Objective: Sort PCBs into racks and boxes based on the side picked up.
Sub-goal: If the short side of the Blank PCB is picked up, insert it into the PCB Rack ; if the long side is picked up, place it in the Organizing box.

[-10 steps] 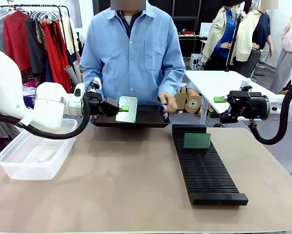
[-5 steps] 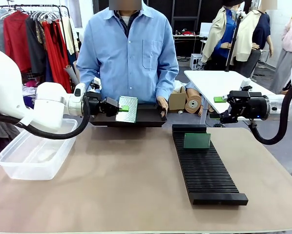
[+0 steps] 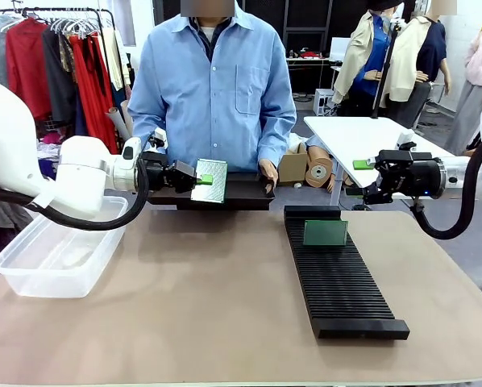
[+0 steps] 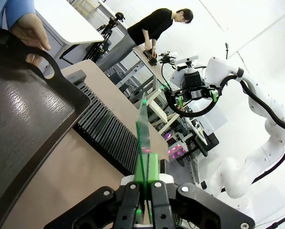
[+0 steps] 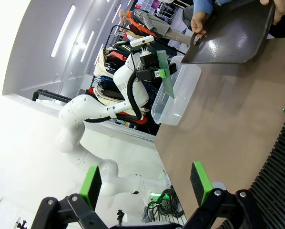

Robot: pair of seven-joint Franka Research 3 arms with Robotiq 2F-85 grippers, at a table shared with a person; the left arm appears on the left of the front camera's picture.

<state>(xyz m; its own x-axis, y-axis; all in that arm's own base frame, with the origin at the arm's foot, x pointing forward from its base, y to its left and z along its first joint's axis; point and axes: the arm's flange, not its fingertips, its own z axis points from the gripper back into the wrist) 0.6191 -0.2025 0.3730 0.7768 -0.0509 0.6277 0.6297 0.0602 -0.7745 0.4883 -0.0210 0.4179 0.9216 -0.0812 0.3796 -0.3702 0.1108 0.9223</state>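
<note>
While left gripper [image 3: 199,179] pinches a PCB [image 3: 211,180] upright (pale dotted face toward us), clear box [image 3: 61,255] sits near-left below it; right gripper [image 3: 362,178] spread, far off.

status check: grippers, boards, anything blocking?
Left gripper shut on a PCB, held in front of the tray. Right gripper open, empty. One board standing in the rack. Nothing blocking.

Tub [image 3: 60,256] left, rack [image 3: 338,270] right, tray [image 3: 241,193] behind.
</note>
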